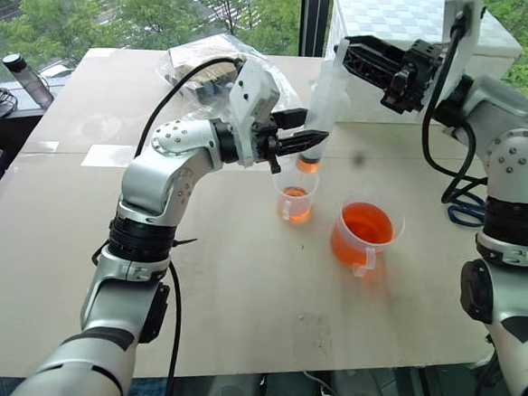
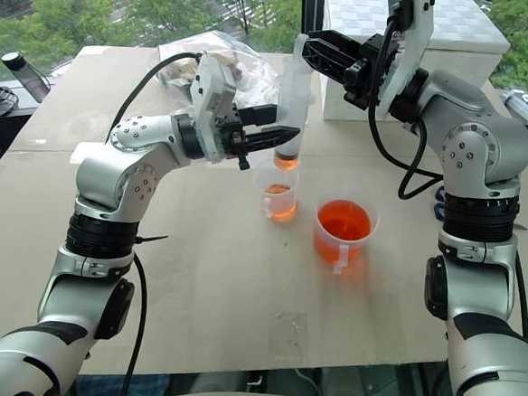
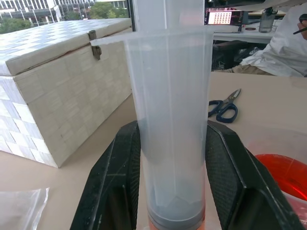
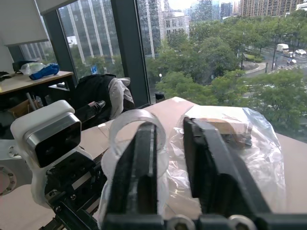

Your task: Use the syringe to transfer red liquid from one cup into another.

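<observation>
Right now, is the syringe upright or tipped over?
Upright: the left gripper holds the syringe vertical, tip down over the small cup.

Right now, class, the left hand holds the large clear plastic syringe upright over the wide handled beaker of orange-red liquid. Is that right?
Not quite. In the left eye view the left hand holds the large clear plastic syringe upright over the small narrow clear plastic cup, not over the wide handled beaker, which stands beside it.

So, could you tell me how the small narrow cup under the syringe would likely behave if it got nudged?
The small cup looks thin, clear plastic holding little red liquid, so it is probably light and would slide easily. Being narrow and tall, it may tip and spill.
</observation>
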`<control>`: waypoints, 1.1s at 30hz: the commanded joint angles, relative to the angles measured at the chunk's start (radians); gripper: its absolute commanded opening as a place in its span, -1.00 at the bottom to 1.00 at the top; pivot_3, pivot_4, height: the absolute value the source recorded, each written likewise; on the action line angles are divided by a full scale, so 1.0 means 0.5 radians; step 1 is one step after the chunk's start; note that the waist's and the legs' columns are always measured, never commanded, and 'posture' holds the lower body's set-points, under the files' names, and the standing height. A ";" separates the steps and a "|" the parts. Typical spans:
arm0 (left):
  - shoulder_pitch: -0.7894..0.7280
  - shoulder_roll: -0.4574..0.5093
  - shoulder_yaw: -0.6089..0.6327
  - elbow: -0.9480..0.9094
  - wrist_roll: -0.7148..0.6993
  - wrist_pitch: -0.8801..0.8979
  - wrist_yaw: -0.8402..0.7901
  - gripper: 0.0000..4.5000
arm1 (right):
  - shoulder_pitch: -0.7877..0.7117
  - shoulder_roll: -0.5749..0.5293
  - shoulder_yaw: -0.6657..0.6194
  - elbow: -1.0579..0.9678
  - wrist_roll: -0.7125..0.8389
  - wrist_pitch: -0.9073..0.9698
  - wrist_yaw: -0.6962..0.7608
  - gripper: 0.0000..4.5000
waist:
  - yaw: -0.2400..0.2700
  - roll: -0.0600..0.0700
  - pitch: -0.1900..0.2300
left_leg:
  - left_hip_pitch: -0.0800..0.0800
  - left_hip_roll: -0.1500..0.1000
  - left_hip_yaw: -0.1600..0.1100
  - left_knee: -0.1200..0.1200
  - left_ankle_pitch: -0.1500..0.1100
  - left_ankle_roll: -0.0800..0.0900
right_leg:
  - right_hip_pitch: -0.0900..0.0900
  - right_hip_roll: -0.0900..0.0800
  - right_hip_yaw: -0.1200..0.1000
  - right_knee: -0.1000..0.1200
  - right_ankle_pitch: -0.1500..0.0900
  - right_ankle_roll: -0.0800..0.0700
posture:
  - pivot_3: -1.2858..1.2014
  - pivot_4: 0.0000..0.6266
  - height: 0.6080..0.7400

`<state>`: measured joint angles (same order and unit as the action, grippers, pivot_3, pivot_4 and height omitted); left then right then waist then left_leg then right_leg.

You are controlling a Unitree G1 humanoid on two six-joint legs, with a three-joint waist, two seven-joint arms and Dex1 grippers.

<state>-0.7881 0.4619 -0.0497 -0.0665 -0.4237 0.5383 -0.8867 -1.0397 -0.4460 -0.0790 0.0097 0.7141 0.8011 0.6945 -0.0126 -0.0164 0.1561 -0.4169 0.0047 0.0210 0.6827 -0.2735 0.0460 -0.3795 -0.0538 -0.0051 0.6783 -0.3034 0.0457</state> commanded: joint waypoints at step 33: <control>-0.115 0.036 0.073 -0.110 -0.047 -0.028 0.019 -0.38 | 0.177 0.012 0.147 -0.338 0.011 0.275 0.107 -0.99 | 0.001 0.000 0.000 | 0.000 0.000 -0.001 -0.001 0.000 0.000 | 0.000 0.000 0.000 0.000 0.000 0.000 | 0.03 -0.52 1.00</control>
<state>-0.7888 0.4758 -0.0821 -0.0579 -0.4156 0.5417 -0.9018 -0.9573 -0.4528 -0.0413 -0.1200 0.6810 0.8962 0.7294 -0.0123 -0.0164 0.1561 -0.4169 0.0046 0.0208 0.6824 -0.2735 0.0460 -0.3795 -0.0539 -0.0051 0.6782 -0.3034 0.0457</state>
